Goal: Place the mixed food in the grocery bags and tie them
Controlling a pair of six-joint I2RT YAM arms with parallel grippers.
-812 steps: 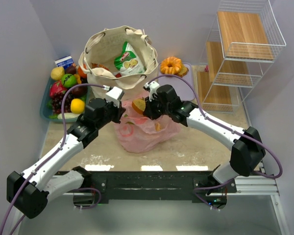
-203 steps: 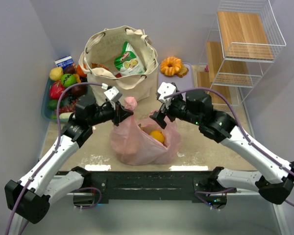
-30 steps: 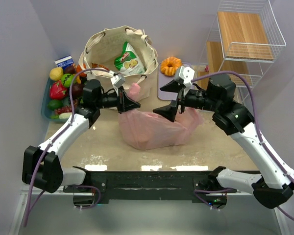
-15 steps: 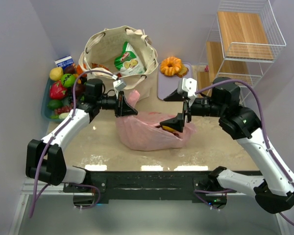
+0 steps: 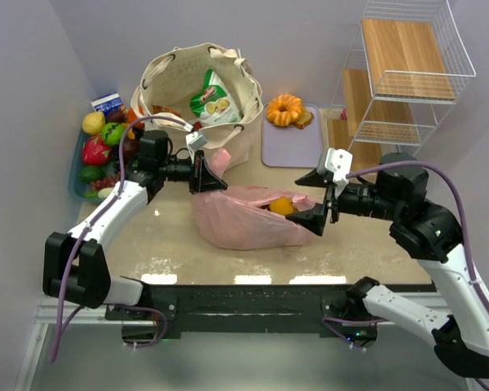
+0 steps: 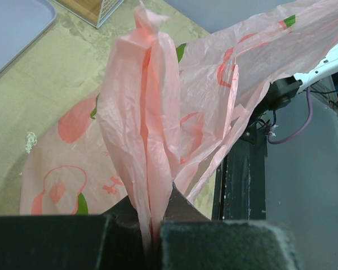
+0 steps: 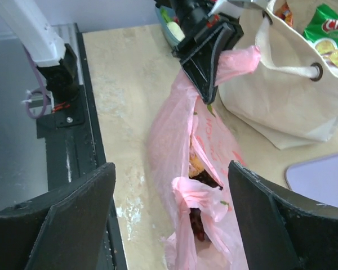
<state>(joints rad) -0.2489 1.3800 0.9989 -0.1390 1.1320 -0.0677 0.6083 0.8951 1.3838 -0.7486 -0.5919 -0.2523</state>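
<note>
On the table (image 5: 367, 244), dead centre, the pink bag (image 5: 244, 220) lies slumped, its long axis running nine to three o'clock in the overhead view. Left gripper (image 5: 202, 173) is clamped tight on the twisted handle (image 6: 149, 112) at the nine o'clock end, holding it up. Right gripper (image 5: 316, 202) sits at the three o'clock end, jaws spread wide, nothing in them. In its wrist view the loose handle (image 7: 198, 191) flops between the fingers, low toward six o'clock, pointing back at it. That looks like the right arm's grab before any knot.
</note>
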